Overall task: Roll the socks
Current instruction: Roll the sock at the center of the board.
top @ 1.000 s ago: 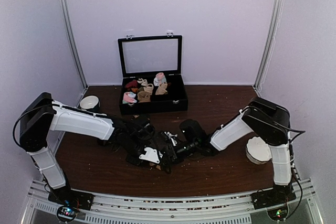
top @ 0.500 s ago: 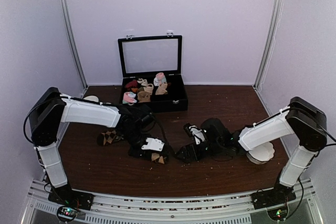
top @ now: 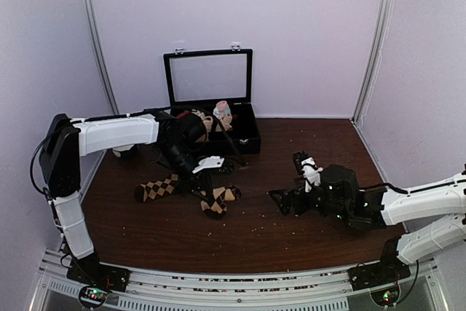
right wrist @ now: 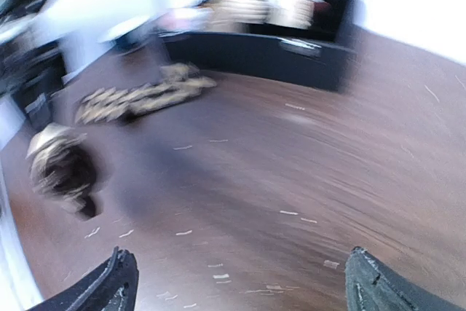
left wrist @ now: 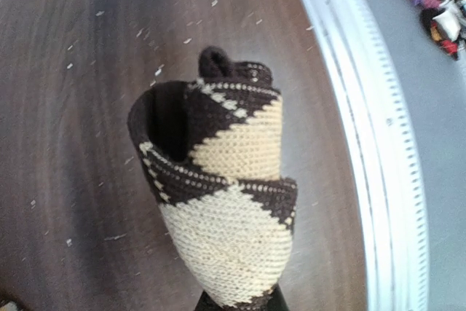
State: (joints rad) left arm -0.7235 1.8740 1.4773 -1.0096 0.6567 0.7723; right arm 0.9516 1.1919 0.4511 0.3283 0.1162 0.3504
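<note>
The socks are dark brown with tan diamonds. One part lies flat on the table point(top: 156, 189) point(right wrist: 138, 96). The other part is a loose roll point(top: 220, 202) point(left wrist: 226, 202) point(right wrist: 62, 169), and my left gripper point(top: 210, 184) point(left wrist: 240, 304) is shut on it. The roll fills the left wrist view, so the jaws are almost hidden under the fabric. My right gripper point(top: 281, 200) point(right wrist: 240, 285) stands open low over bare wood, well to the right of the roll. Nothing is between its fingertips point(right wrist: 116, 285).
An open black case point(top: 246, 142) holding several small sock rolls stands at the back centre, just behind the left arm. The metal rail point(left wrist: 378, 151) of the table's near edge shows in the left wrist view. Light crumbs are scattered over the brown tabletop point(top: 291, 151).
My right gripper opened, let go of the socks and pulled back to the right. The left arm swung back with the rolled end, leaving the flat part stretched out at the left.
</note>
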